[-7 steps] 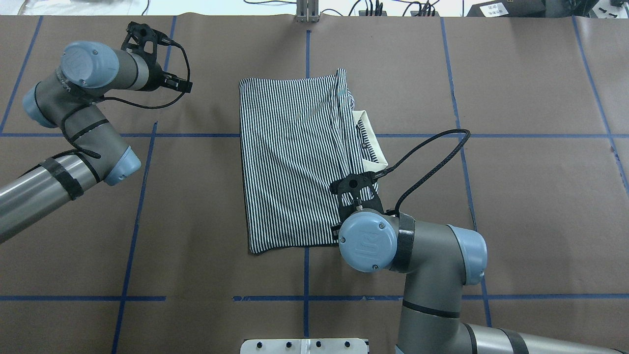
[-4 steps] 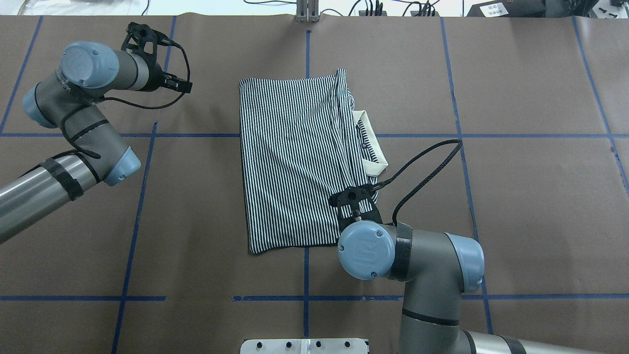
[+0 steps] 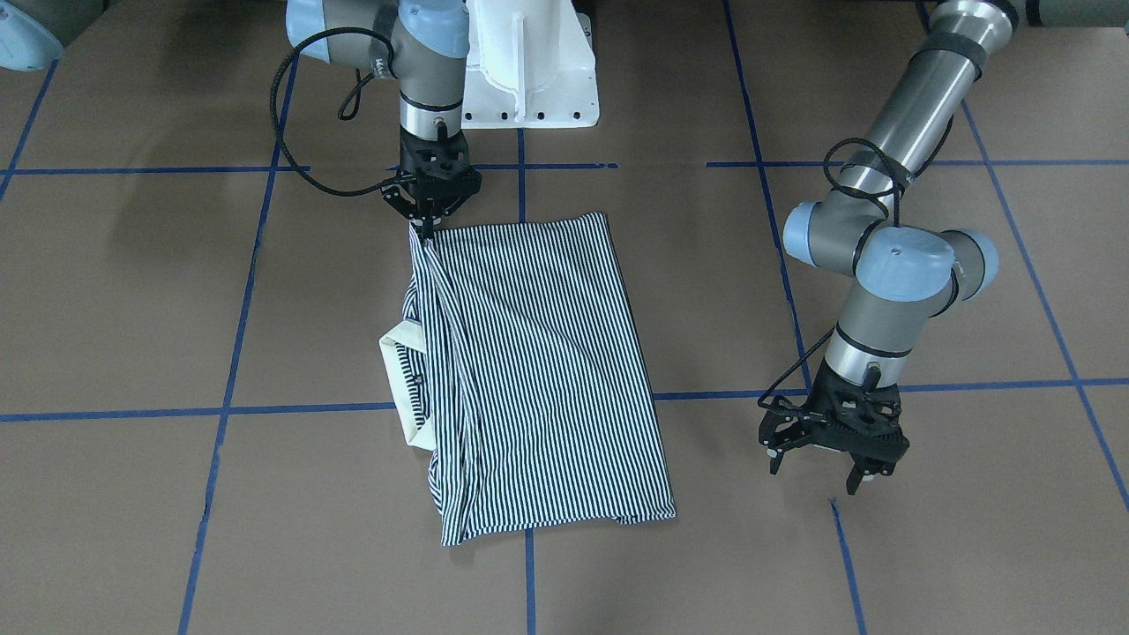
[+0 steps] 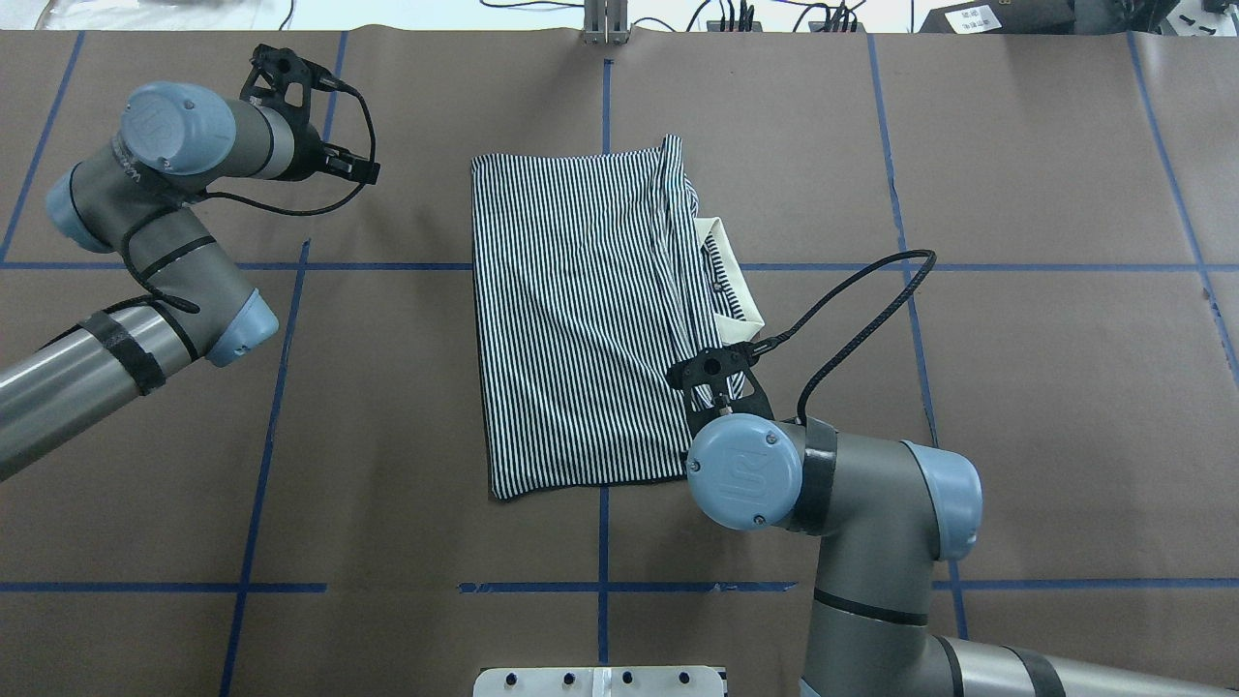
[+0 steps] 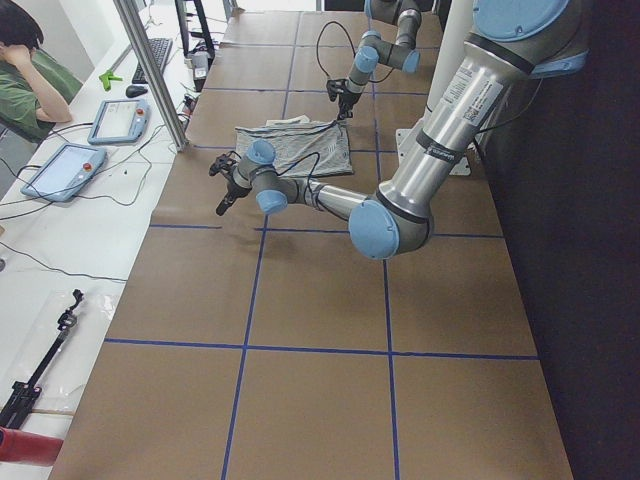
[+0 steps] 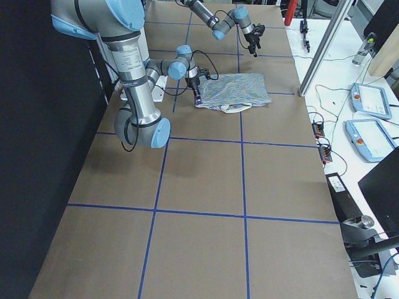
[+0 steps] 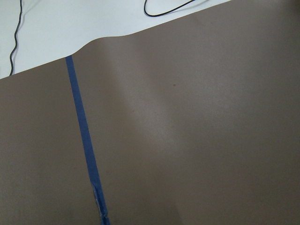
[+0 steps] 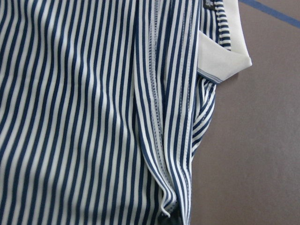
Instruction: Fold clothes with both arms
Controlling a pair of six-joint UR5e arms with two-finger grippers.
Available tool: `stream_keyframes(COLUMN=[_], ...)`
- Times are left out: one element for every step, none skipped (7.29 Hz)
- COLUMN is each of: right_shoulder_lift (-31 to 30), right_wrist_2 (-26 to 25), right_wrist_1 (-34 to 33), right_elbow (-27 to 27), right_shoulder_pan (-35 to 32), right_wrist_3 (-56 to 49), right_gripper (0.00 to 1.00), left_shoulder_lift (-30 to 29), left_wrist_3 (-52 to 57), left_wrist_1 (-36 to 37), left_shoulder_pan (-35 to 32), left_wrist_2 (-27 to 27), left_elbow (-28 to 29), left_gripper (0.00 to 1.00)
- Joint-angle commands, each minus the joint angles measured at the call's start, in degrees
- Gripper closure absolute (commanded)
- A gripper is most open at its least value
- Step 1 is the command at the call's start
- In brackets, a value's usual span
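Observation:
The striped polo shirt (image 4: 581, 319) lies folded into a tall rectangle at mid-table, its cream collar (image 4: 731, 281) sticking out on the robot's right side. My right gripper (image 3: 426, 227) is shut on the shirt's near right corner, where a fold of the fabric (image 8: 164, 187) gathers to a point. In the overhead view the right wrist (image 4: 721, 382) hides the fingers. My left gripper (image 3: 820, 472) is open and empty. It hangs over bare table far to the left of the shirt (image 3: 538, 370). In the left wrist view there is brown paper with a blue tape line, and the white table edge.
Brown paper with blue tape lines (image 7: 84, 136) covers the table. The white pedestal base (image 3: 529, 79) stands at the robot's edge. An operator (image 5: 25, 70) sits beyond the far edge by tablets (image 5: 120, 120). A metal post (image 4: 605, 19) stands at the far edge.
My right wrist has moved a little to the right at the shirt's corner. The shirt's outline has barely changed. The left arm has stayed still.

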State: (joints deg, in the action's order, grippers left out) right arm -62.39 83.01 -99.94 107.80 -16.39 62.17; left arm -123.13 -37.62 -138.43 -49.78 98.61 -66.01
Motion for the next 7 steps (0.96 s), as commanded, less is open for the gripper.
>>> stream_keyframes(right_shoulder_lift=[-2.7, -3.4, -3.5, -3.7, -3.6, -3.1, -2.4], right_wrist_2=[-0.6, -0.6, -0.5, -0.5, -0.5, -0.3, 0.0], right_wrist_1=[-0.1, -0.1, -0.1, 0.0, 0.0, -0.1, -0.2], right_elbow=[1.6, 1.7, 1.7, 1.7, 2.3, 3.0, 2.3], right_shoulder_pan=[1.6, 1.5, 1.5, 1.5, 1.4, 1.0, -1.1], right_wrist_3=[1.0, 1.0, 1.0, 1.1, 1.1, 0.9, 0.1], right_gripper=[1.0, 1.0, 0.89, 0.05, 0.0, 0.0, 0.0], left_shoulder_lift=[0.0, 0.0, 0.0, 0.0, 0.1, 0.0, 0.0], left_wrist_3=[0.0, 0.0, 0.0, 0.0, 0.0, 0.0, 0.0], left_wrist_1=[0.0, 0.0, 0.0, 0.0, 0.1, 0.1, 0.1], left_shoulder_pan=[0.0, 0.0, 0.0, 0.0, 0.0, 0.0, 0.1], left_wrist_2=[0.0, 0.0, 0.0, 0.0, 0.0, 0.0, 0.1], left_elbow=[0.0, 0.1, 0.1, 0.1, 0.1, 0.1, 0.1], left_gripper=[0.0, 0.0, 0.0, 0.0, 0.0, 0.0, 0.0])
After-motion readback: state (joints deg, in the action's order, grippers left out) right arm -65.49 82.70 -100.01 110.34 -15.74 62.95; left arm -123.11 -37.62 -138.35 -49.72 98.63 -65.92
